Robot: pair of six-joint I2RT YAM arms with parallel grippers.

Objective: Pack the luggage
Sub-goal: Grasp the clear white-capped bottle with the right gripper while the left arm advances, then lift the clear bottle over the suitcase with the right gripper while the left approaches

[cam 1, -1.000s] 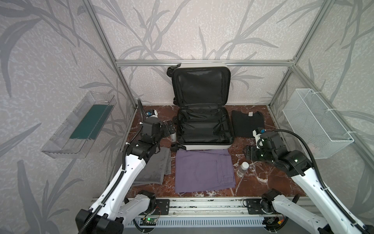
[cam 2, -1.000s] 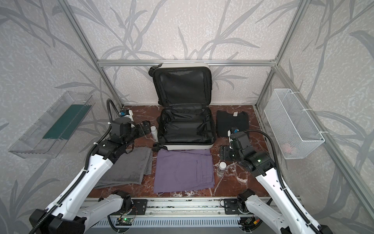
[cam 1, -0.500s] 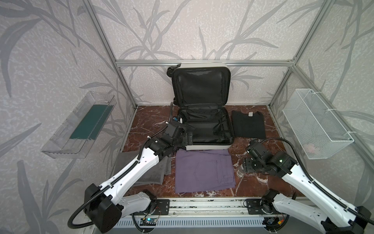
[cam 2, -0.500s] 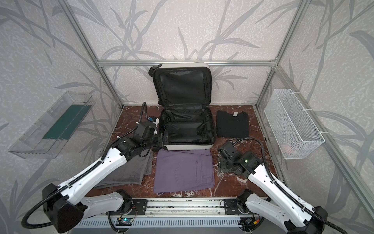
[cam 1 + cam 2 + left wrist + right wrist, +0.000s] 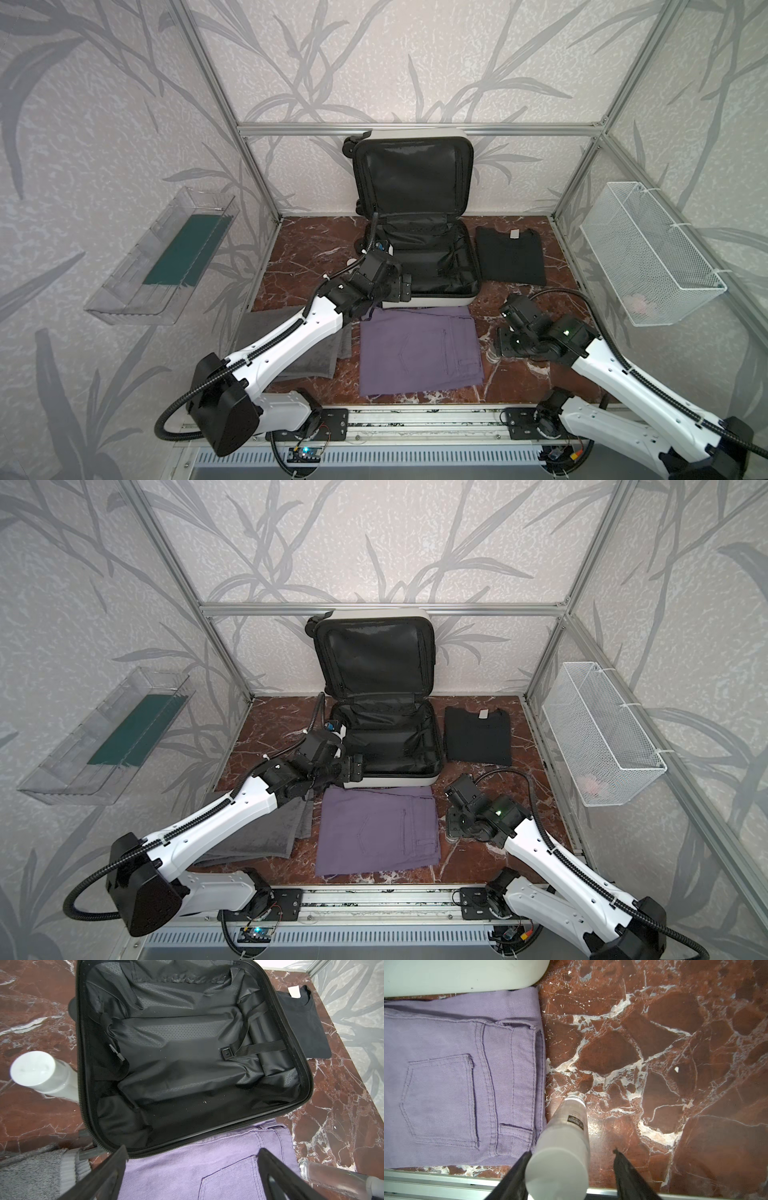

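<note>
The luggage lay open at the back of the table, lid upright, lining bare; I judged its shell stiff and light, best steadied by the rim. Folded purple trousers crowded its near edge, under my left gripper, jaws wide and empty. My right gripper straddled the slippery-looking bottle, one finger touching, not clamped.
</note>
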